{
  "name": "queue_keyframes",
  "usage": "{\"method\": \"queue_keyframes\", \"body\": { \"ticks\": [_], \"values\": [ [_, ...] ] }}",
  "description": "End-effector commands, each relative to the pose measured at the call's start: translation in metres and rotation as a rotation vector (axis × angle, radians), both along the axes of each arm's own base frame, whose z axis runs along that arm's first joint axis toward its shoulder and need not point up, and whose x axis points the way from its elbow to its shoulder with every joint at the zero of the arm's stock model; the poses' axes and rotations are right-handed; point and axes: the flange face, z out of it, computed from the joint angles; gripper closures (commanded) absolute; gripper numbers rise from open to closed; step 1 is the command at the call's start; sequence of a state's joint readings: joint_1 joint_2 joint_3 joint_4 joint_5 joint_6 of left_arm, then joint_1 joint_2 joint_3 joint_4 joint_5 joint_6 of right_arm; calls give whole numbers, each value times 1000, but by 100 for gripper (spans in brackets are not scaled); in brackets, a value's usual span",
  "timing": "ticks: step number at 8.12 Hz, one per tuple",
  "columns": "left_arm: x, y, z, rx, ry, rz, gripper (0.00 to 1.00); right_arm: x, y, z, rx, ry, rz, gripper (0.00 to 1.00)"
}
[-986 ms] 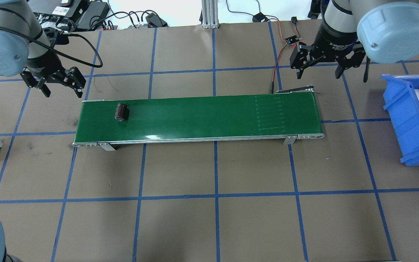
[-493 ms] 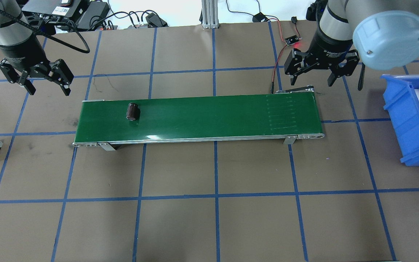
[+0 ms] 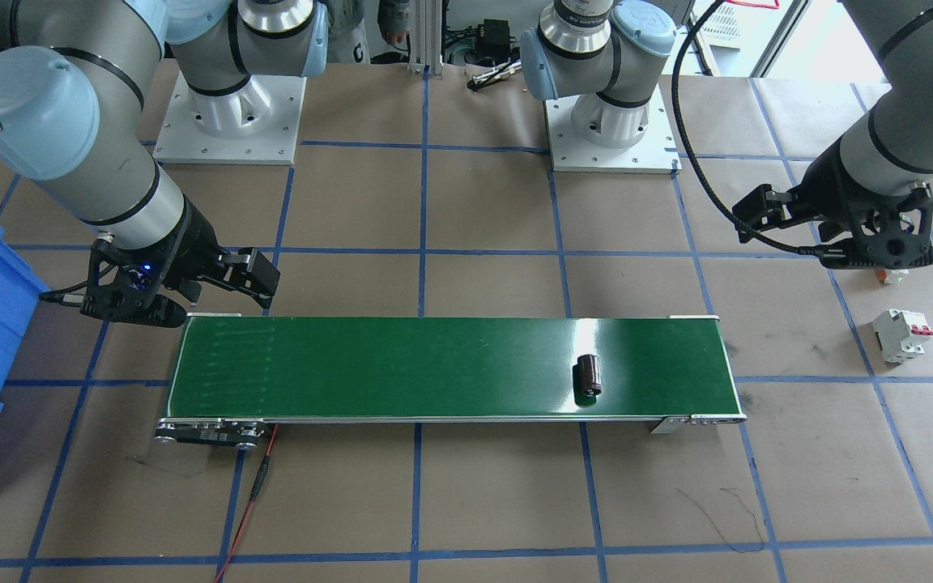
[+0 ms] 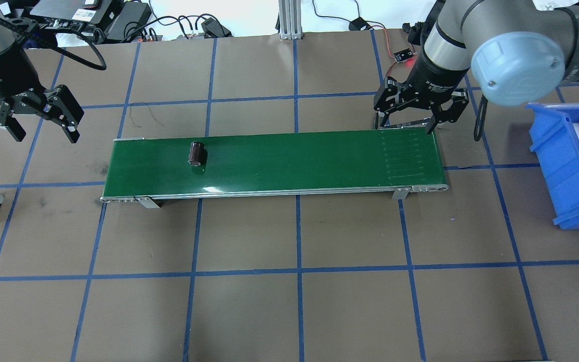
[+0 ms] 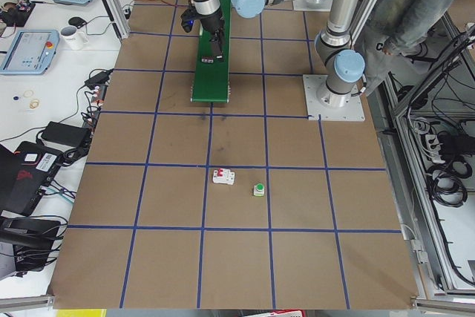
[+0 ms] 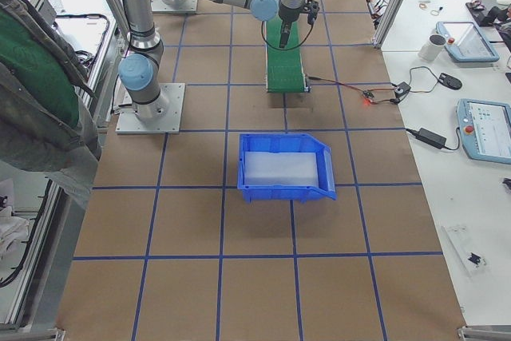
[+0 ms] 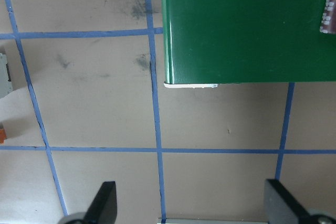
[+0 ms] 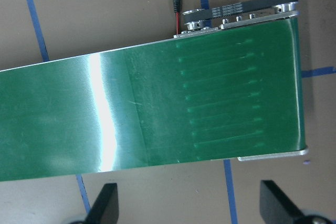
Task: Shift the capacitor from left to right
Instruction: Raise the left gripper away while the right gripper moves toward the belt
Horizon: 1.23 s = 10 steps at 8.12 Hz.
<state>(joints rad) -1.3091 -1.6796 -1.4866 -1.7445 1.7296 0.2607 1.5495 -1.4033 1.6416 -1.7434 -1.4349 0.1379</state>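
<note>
Dark cylindrical capacitor (image 4: 197, 153), lying on green belt (image 4: 294, 161)

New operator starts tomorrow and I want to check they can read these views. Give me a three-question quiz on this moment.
1. True or false: the capacitor lies on the green belt, nearer the left arm's end.
2. Multiple choice: what do the left gripper fingers hold? A) the capacitor B) the belt's edge C) nothing
3. Fill in: the right gripper hangs open by the belt's end nearest the ____.

Key: 1 true; 2 C; 3 blue bin.
</note>
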Motion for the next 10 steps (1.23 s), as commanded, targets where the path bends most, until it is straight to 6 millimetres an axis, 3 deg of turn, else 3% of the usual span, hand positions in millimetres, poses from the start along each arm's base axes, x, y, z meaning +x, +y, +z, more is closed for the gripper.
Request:
{"method": "queue_keyframes", "body": {
  "ticks": [1, 3, 6, 8, 10],
  "values": [
    [-15, 10, 6, 4, 32, -10, 0, 3, -27, -25, -64, -23, -15, 0],
    [-30, -2, 4, -74, 132, 7, 0, 6, -32, -36, -56, -25, -9, 0],
    [-58, -27, -14, -157, 114, -14, 0, 6, -33, -42, -45, -25, -12, 0],
    [-71, -24, -17, -131, 20, -68, 0, 5, -39, -56, -34, -8, -10, 0],
    [-75, -17, -7, -139, 14, -75, 0, 6, -49, -77, -24, -28, -12, 0]
  ]
}}
